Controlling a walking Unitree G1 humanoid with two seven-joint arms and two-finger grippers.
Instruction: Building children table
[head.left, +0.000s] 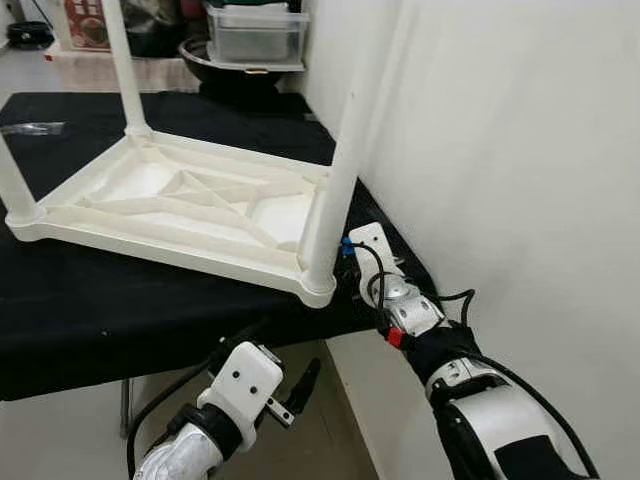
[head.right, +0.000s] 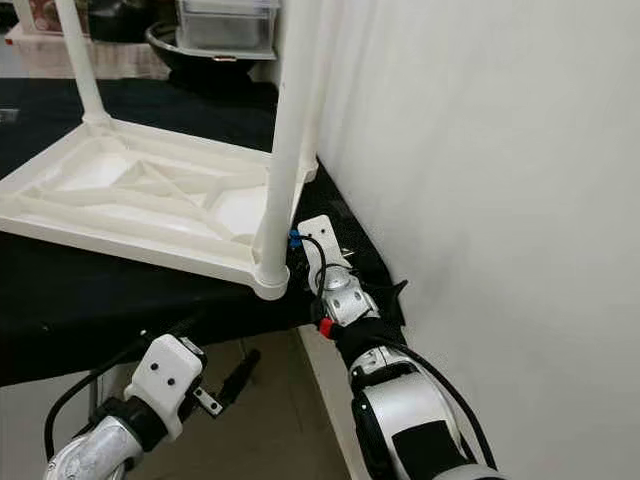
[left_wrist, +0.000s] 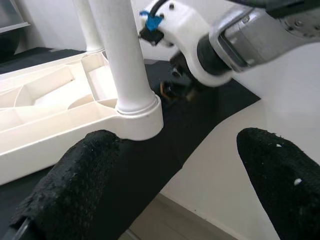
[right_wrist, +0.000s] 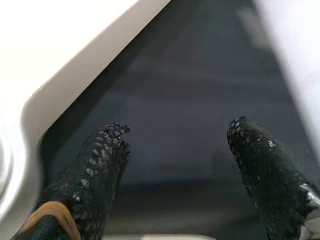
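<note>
Left eye view: a white children's table lies upside down on a black-covered bench, legs up, its near right corner at the bench's front right corner, close to the wall. The right gripper moves low over the cloth just beside the near right leg. The left gripper is just in front of the bench's front edge.

Left wrist view: the left fingers are spread apart, holding nothing, facing that leg's socket.

Right wrist view: the right fingers are apart over the black cloth, beside the table's rim.
</note>
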